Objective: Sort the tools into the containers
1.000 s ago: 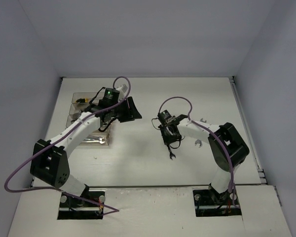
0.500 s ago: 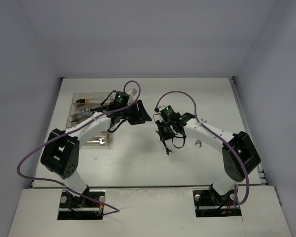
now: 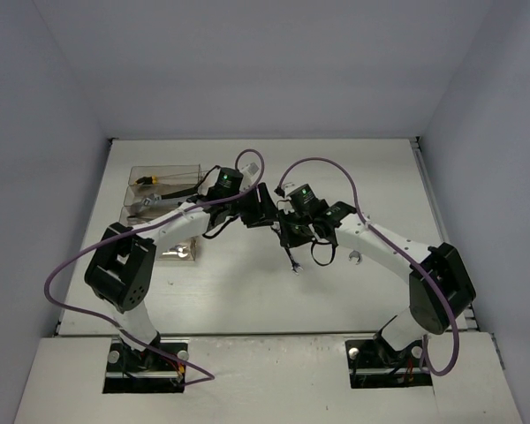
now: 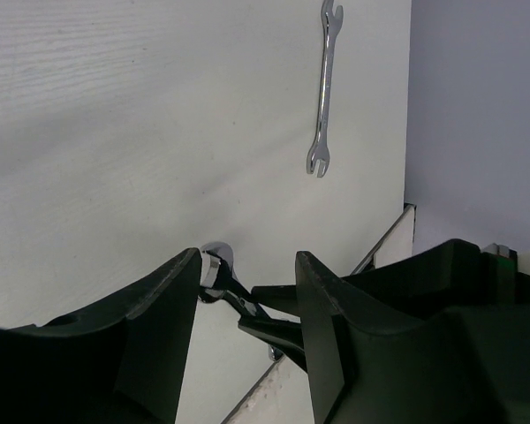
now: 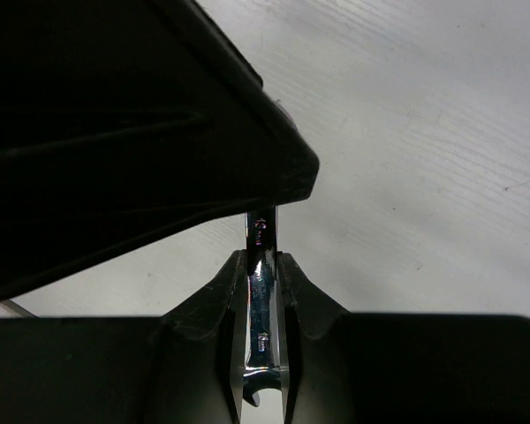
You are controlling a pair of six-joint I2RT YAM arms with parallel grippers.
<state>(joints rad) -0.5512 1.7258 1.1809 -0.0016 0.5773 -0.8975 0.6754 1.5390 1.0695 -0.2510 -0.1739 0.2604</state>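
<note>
**Wrench handover in mid-air, not yet completed**

We find the containers [image 3: 159, 168] well out to the left of both grippers, on the far-left part of the table [image 3: 247, 291]. A yellow-handled rod [image 3: 147, 181] lies in the rearmost one.

The left gripper [image 4: 247, 261] has its fingers apart and nothing clamped. Between those fingers, close to one of them, sits the silver head of the held wrench [image 4: 215, 263]. We cannot tell whether it touches that finger.

The right gripper [image 5: 261, 261] faces the left gripper, just beside it. It is clamped on the shaft of this wrench, and in the overhead view the tool hangs below it.

A loose wrench [image 4: 325, 88] lies flat on the table well ahead of the left gripper, untouched.

In our judgement, the step in hand is a transfer of the wrench from the right gripper to the left, since the bins lie on the left arm's side. The next move calls for the left fingers to close squarely on the head before the right gripper lets go. An early release would likely drop the tool. Carrying it to a bin would follow.
</note>
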